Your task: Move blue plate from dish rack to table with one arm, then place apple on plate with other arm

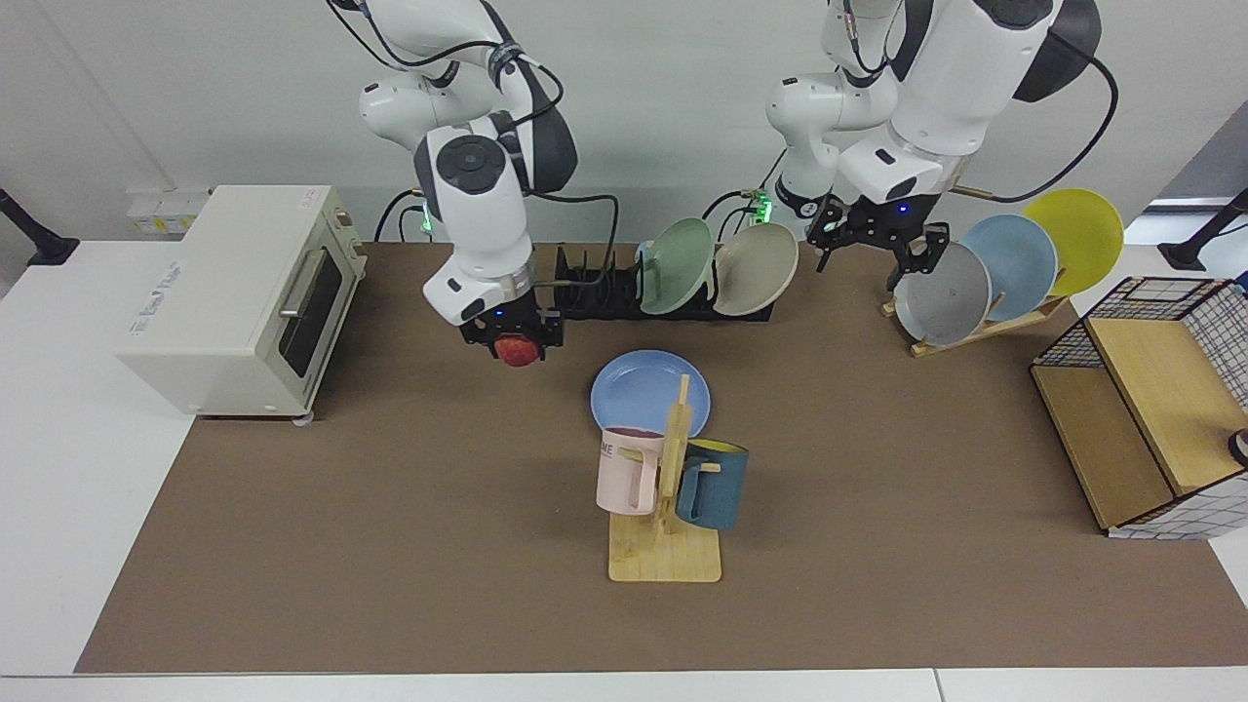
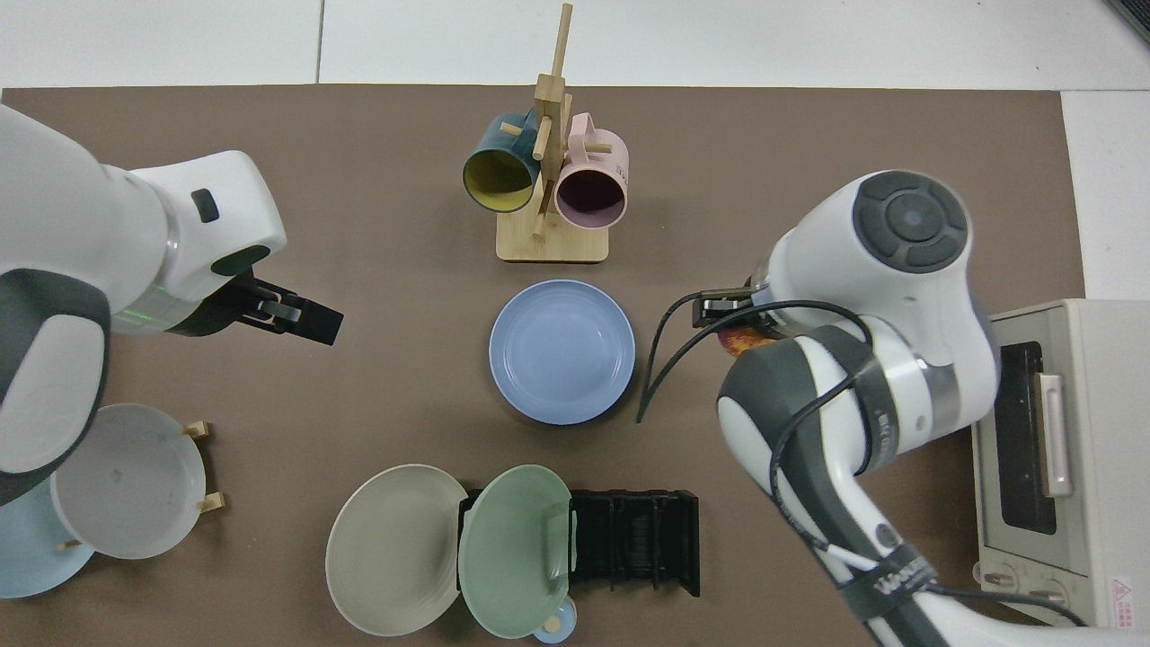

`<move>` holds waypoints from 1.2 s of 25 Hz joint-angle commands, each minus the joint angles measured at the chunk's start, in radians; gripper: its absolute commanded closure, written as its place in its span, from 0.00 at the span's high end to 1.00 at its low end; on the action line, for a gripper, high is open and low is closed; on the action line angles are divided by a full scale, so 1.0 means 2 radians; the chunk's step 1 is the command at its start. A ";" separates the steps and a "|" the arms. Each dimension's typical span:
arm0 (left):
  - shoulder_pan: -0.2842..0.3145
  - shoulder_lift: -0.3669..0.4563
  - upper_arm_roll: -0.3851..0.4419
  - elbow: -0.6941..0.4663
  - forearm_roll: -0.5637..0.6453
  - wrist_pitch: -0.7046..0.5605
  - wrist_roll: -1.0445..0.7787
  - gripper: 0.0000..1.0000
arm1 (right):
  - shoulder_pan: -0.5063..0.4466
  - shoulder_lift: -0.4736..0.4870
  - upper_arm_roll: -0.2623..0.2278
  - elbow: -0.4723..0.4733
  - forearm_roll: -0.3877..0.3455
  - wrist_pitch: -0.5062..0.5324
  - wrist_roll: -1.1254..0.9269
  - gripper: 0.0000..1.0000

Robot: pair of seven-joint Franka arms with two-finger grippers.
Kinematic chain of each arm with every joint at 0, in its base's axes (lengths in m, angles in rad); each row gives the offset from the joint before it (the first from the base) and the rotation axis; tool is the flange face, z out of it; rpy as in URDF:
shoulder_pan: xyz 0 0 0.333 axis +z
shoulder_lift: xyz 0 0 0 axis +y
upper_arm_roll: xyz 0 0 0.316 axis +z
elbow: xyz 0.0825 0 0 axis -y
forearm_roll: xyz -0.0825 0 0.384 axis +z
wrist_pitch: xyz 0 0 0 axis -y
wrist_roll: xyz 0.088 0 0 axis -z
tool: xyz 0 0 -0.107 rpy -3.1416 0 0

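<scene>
The blue plate lies flat on the brown mat of the table, in front of the black dish rack. My right gripper hangs above the mat just off the plate's rim, on the oven side. It is shut on the red apple. My left gripper is open and empty. It is raised well away from the plate, near the slanted wooden rack.
A sage-green plate and a beige plate lean in the dish rack. A mug tree stands right before the blue plate. There is a toaster oven, a wooden rack of plates and a wire-sided box.
</scene>
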 commanded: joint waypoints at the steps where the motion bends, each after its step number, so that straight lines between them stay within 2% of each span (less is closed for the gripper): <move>1: -0.010 -0.016 0.016 0.009 0.013 -0.022 -0.004 0.98 | 0.051 0.014 -0.003 -0.003 0.007 0.035 0.098 0.00; 4: -0.009 -0.018 0.014 0.010 0.014 -0.040 -0.004 0.98 | 0.070 0.026 -0.002 -0.003 0.007 0.056 0.120 0.00; 8: -0.009 -0.048 0.012 -0.004 0.013 -0.046 -0.007 0.99 | 0.107 0.050 -0.003 -0.001 0.022 0.082 0.168 0.00; 13: -0.010 -0.049 0.029 -0.006 0.012 -0.067 -0.008 1.00 | 0.134 0.080 -0.004 -0.002 0.015 0.094 0.179 0.00; 21: -0.007 -0.049 0.041 -0.005 0.011 -0.068 -0.009 1.00 | 0.139 0.115 -0.003 -0.013 0.019 0.137 0.188 0.00; 26: -0.005 -0.049 0.041 -0.005 0.013 -0.064 -0.009 1.00 | 0.143 0.117 -0.003 -0.022 0.020 0.139 0.188 0.00; 27: -0.004 -0.048 0.043 -0.004 0.013 -0.064 -0.009 1.00 | 0.143 0.116 -0.003 -0.023 0.020 0.138 0.187 0.21; 28: -0.003 -0.047 0.044 -0.002 0.013 -0.064 -0.009 1.00 | 0.143 0.116 -0.003 -0.023 0.020 0.137 0.188 0.65; 29: -0.003 -0.045 0.044 -0.001 0.014 -0.064 -0.009 1.00 | 0.143 0.116 -0.003 -0.023 0.020 0.135 0.187 1.00; 30: -0.003 -0.043 0.044 0.002 0.015 -0.067 -0.010 1.00 | 0.144 0.116 -0.003 -0.022 0.020 0.135 0.185 1.00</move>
